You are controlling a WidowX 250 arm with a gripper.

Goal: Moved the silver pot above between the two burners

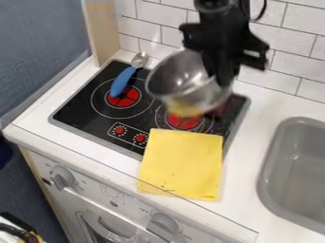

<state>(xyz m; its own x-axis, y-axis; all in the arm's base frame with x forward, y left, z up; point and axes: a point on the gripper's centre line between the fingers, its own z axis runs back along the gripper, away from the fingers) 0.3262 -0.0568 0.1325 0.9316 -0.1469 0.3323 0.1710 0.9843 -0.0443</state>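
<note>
My gripper [220,79] hangs down from the top edge, right of centre, and is shut on the right-hand rim of the silver pot [177,81]. The pot is tilted and looks held up over the back right part of the black stove top [87,112]. Its lower side partly covers the right burner [184,122]. The left burner [123,97] lies to the left of the pot, with a blue-handled spoon [122,80] over its upper edge.
A yellow cloth [181,163] lies over the stove's front right edge and the white counter. The grey sink [273,156] is at the right. A white tiled wall [289,45] stands behind, and a wooden panel [105,31] rises at the back left.
</note>
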